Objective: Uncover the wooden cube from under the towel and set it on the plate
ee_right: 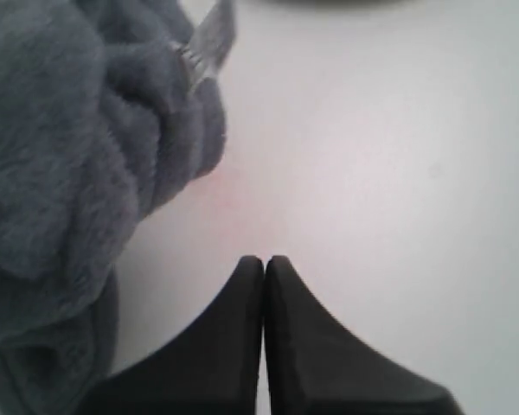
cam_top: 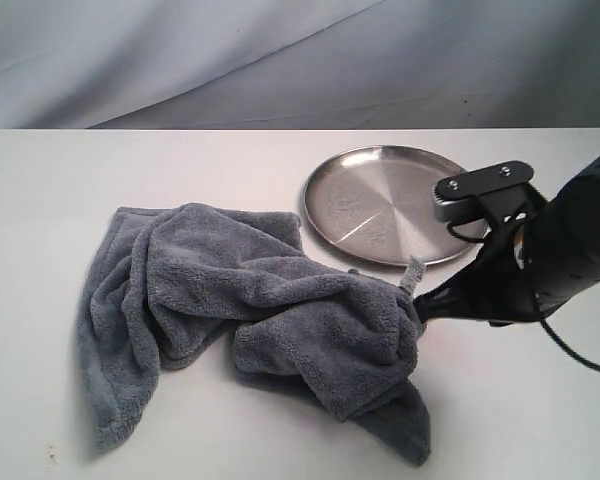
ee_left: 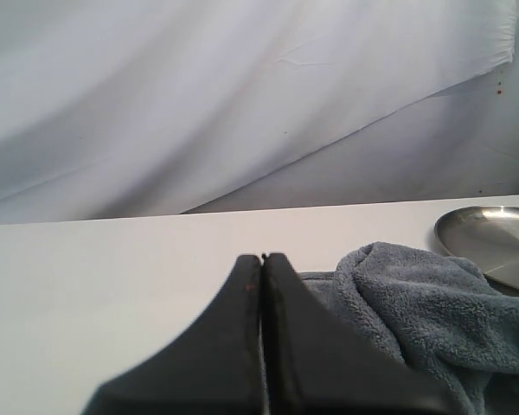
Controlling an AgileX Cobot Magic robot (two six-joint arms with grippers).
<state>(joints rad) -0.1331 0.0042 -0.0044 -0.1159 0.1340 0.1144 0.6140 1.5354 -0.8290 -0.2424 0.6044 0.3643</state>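
The fluffy blue-grey towel (cam_top: 280, 310) lies bunched up on the desk (cam_top: 130, 160), just beside the shiny round plate (cam_top: 380, 205). The right gripper (ee_right: 264, 259) is pinched closed, empty, by the towel's edge. The left gripper (ee_left: 262, 259) is closed too.

Left wrist view crops the plate (ee_left: 493, 240); right wrist view blurs the towel (ee_right: 60, 156).

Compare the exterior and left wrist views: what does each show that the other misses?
Exterior only: the whole towel, its tag and the right gripper beside it. Left wrist only: the left gripper, shut with nothing in it. Both: part of the towel, the plate, the table and the backdrop. The cube shows in neither.
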